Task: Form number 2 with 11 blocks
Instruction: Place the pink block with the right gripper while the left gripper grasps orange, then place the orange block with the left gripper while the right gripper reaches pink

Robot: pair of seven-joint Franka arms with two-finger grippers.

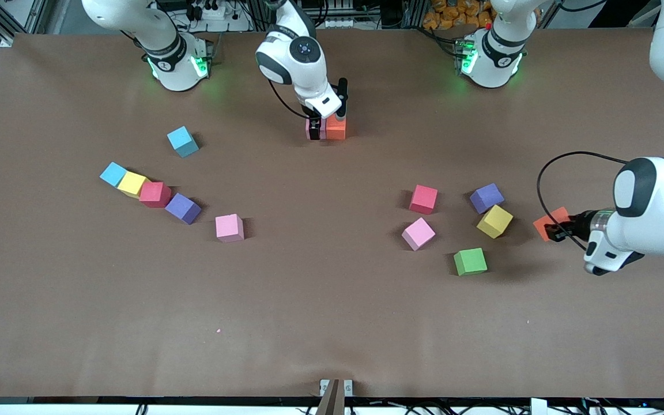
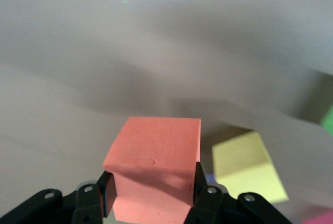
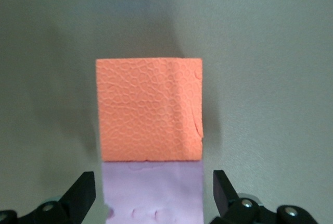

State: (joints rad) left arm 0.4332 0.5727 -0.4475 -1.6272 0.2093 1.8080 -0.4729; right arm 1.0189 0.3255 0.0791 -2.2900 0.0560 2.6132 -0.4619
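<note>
**Lead:** Left end effector (image 2: 151, 195) is clenched on an orange block (image 2: 153, 169); right end effector (image 3: 153, 193) stands released over the pink block (image 1: 313, 129) and orange block (image 1: 336, 128).

**You:** Handling?

**Lead:** Probably light, squashy foam. Pinch flat opposite faces, gently.

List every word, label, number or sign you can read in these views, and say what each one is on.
None can be read.
The blocks, such as the green block and the orange block in the left hand, have plain faces.
The orange block at the right hand shows only foam texture.
The table is unmarked.
The arm bases show green lights, no text.
</note>
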